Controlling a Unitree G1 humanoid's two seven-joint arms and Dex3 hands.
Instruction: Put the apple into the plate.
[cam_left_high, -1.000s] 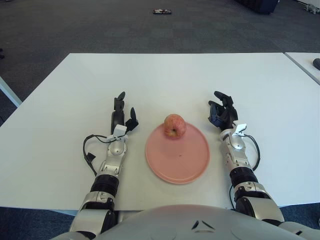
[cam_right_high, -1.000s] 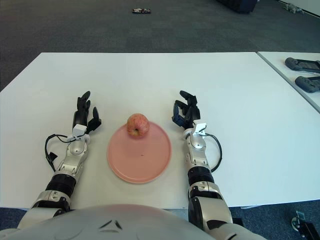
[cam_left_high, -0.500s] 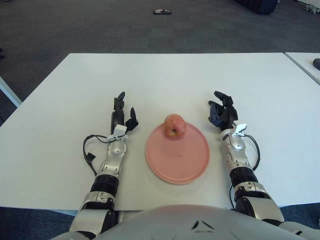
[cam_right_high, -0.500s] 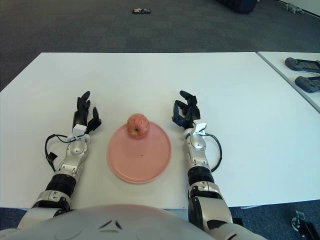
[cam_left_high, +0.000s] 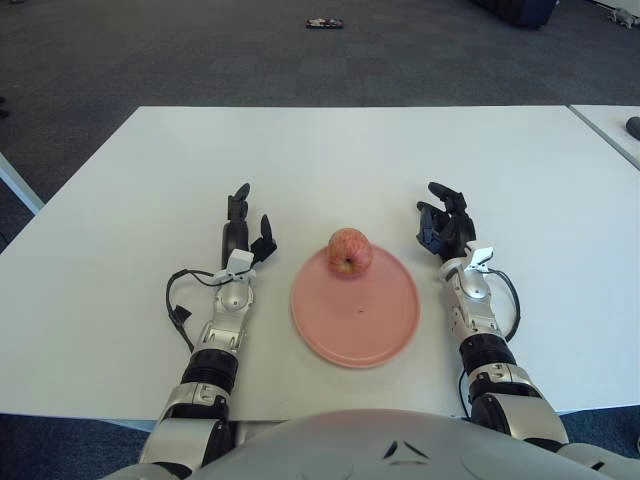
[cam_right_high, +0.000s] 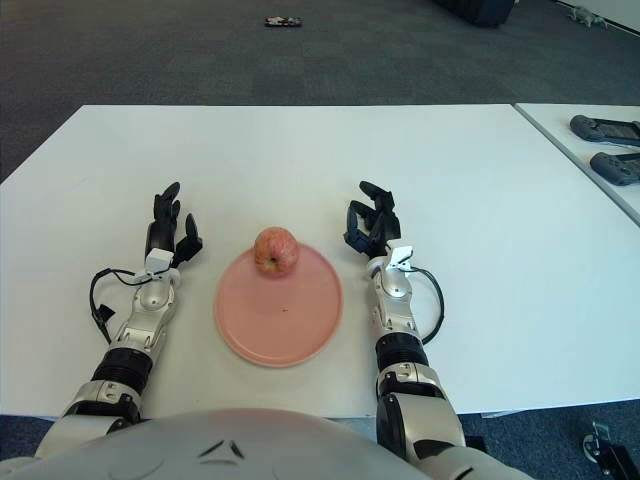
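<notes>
1. Right hand (cam_left_high: 444, 226): fingers loosely curled, gripping nothing, showing just right of the plate's (cam_left_high: 380, 325) far edge.
2. Left hand (cam_left_high: 243, 228): fingers extended and apart, holding nothing, showing just left of the plate.
3. Apple (cam_left_high: 349, 251): sitting upright on the plate's far rim, between both hands and clear of each, seemingly a little nearer the right.
4. Judgement: apple is already lying within the plate; placement appears complete.
5. Bench (cam_left_high: 340, 150): white, carrying all items.
</notes>
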